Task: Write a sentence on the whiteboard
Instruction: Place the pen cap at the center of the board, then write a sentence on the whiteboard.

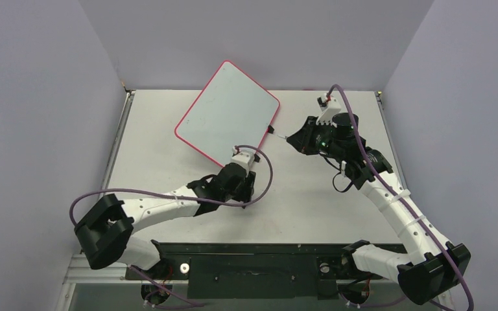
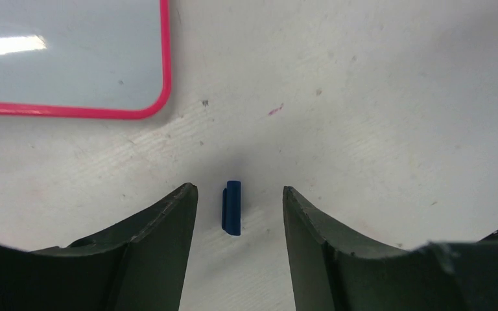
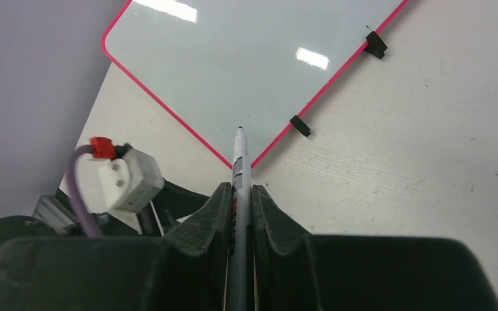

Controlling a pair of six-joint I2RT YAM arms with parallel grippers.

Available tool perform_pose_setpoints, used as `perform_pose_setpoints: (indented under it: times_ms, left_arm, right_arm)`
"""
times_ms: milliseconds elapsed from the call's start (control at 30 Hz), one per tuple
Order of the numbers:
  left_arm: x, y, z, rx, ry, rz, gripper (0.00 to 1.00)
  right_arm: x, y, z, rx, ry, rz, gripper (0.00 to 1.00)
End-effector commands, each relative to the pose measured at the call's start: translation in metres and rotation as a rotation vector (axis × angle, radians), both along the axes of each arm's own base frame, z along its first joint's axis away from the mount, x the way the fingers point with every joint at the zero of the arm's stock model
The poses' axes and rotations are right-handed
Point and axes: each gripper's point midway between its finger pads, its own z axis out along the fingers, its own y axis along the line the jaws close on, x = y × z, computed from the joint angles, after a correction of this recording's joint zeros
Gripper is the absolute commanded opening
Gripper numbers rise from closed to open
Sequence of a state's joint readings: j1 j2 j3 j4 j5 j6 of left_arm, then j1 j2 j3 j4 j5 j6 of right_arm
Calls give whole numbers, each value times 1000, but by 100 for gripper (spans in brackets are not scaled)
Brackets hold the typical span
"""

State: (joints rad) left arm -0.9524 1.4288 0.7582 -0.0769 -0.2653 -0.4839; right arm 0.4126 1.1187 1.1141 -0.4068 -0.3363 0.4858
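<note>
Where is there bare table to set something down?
Bare table centre, nearer than the left tool and right tool, and left of the whiteboard. Crowded along its right edge: blue cap under the left tool, marker in the right.

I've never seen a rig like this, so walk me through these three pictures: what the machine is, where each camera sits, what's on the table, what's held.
These are two robot arms bolted to a table, each ending in two fingers. The wide picture looks down from above and behind them; the other two come from a camera on each wrist. A whiteboard with a pink rim lies on the table, its face blank. The right fingers are shut on a marker, uncapped, its tip towards the board's edge. The left fingers stand open around a small blue cap on the table, not touching it.
</note>
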Motion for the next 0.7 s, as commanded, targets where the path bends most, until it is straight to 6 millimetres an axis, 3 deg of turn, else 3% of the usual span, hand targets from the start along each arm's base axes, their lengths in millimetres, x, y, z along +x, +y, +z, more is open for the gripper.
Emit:
perform_pose_setpoints:
  times_ms: [0, 100, 267, 367, 467, 667]
  left_arm:
    - [19, 7, 69, -70, -88, 18, 49]
    - [38, 27, 107, -135, -129, 65, 51]
    - [66, 70, 149, -177, -163, 163, 73]
    - [92, 104, 171, -194, -193, 263, 81]
    - [117, 134, 189, -213, -206, 348, 84]
    - [160, 173, 202, -239, -184, 456, 85]
  right_arm:
    - [4, -4, 16, 4, -54, -18, 0]
    - [4, -5, 16, 4, -57, -18, 0]
    - [3, -6, 16, 2, -59, -19, 0]
    - [2, -6, 14, 2, -56, -19, 0]
    - [0, -6, 13, 1, -55, -18, 0]
    - [-2, -8, 8, -5, -50, -22, 0]
